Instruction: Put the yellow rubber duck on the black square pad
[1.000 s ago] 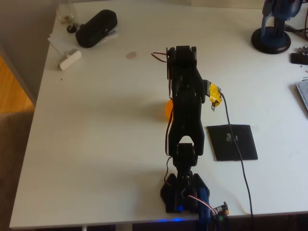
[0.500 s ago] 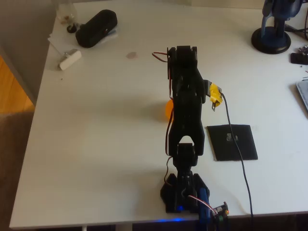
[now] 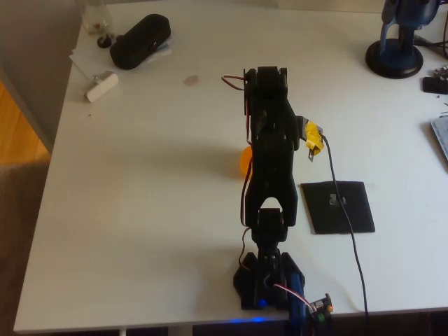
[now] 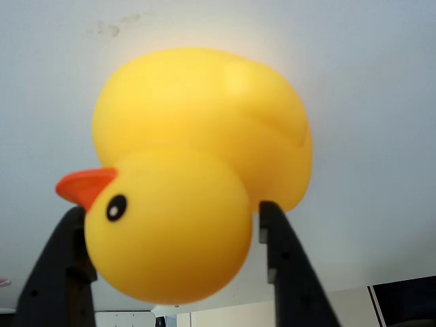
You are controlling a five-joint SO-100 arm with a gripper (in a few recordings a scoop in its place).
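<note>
In the wrist view the yellow rubber duck (image 4: 204, 157) looms close, orange beak pointing left. Its round head sits between my gripper's (image 4: 170, 208) two black fingers (image 4: 58, 272), which are not yet gripping it. From overhead, just a sliver of the duck (image 3: 244, 159) peeks out at the left side of the black arm (image 3: 269, 154); the arm covers the rest of the duck. The black square pad (image 3: 338, 206) lies flat on the white table, to the right of the arm and nearer the base, apart from the duck. A pale mark shows near its middle.
A black cable (image 3: 350, 238) runs from a yellow-taped part (image 3: 313, 138) on the arm across the pad to the table's front edge. A black pouch (image 3: 140, 40) and a white block (image 3: 102, 85) lie far left. A blue stand (image 3: 395, 49) is at the far right.
</note>
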